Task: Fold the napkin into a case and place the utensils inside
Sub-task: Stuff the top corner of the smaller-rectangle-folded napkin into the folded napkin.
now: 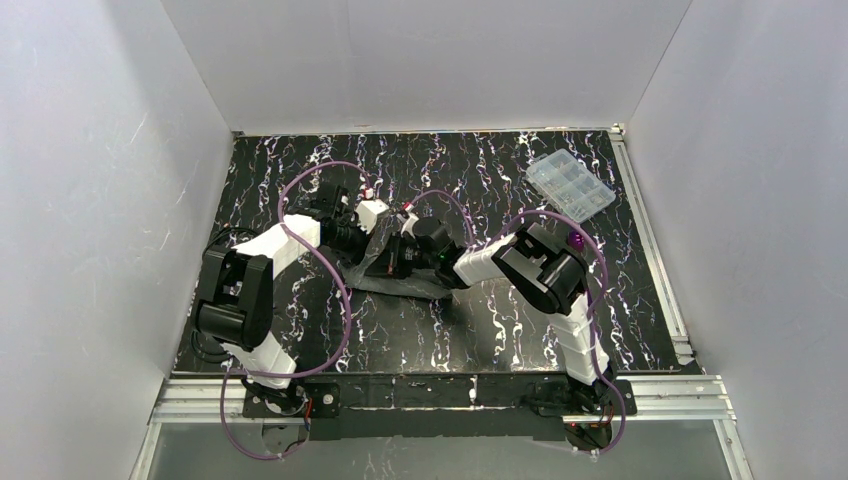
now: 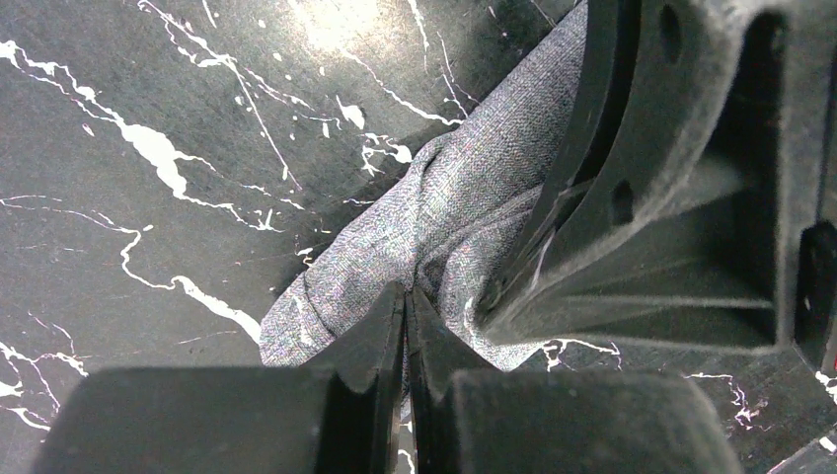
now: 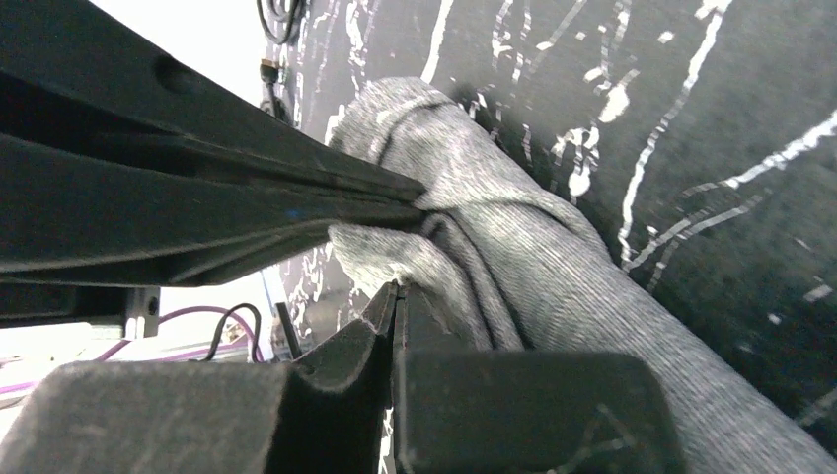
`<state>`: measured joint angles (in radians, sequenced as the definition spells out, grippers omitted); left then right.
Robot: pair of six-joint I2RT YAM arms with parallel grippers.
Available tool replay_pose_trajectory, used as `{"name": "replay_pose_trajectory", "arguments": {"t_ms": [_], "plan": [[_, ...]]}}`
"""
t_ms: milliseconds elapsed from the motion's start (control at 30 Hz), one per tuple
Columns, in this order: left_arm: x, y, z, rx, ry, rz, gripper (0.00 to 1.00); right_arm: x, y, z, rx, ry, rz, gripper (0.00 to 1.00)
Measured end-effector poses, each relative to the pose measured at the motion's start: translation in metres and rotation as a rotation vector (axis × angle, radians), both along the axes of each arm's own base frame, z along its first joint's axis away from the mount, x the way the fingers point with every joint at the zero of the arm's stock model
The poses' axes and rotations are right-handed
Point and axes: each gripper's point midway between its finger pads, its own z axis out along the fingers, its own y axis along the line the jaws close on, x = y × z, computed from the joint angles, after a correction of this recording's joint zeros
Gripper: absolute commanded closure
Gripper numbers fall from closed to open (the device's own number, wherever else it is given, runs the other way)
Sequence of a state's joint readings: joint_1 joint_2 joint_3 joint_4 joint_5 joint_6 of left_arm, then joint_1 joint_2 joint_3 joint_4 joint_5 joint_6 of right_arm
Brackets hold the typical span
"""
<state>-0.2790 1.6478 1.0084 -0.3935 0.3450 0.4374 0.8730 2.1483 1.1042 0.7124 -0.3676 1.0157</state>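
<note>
At the middle of the tabletop (image 1: 500, 330), the left gripper (image 2: 405, 301) pinches a fold of the napkin (image 2: 464, 178). The right gripper (image 3: 397, 296) pinches the same cloth just beside it.

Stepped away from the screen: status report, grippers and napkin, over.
Left gripper, right gripper: both shut on napkin. Napkin bunched between them. Plastic box well clear.

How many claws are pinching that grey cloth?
2. The left claw pinches a bunched fold of the cloth; the right claw pinches it close beside.
</note>
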Motion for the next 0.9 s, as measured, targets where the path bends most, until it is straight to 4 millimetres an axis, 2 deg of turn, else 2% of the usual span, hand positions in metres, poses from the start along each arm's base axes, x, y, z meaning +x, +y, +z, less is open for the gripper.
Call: {"name": "replay_pose_trajectory", "arguments": {"t_ms": [100,333,600,900], "plan": [[-0.001,0.000,0.000,-0.003,0.003,0.001,1.00,0.002,0.006,0.007,0.015,-0.008,-0.004,0.92],[-0.001,0.000,0.000,-0.003,0.006,0.002,1.00,0.008,0.007,0.007,0.007,0.006,-0.059,0.94],[-0.001,-0.001,0.000,-0.005,0.006,0.002,1.00,0.017,0.008,-0.004,-0.043,0.041,-0.105,0.95],[-0.002,-0.004,0.007,-0.030,0.003,0.007,1.00,0.011,0.008,-0.014,-0.095,0.056,-0.089,0.96]]}}
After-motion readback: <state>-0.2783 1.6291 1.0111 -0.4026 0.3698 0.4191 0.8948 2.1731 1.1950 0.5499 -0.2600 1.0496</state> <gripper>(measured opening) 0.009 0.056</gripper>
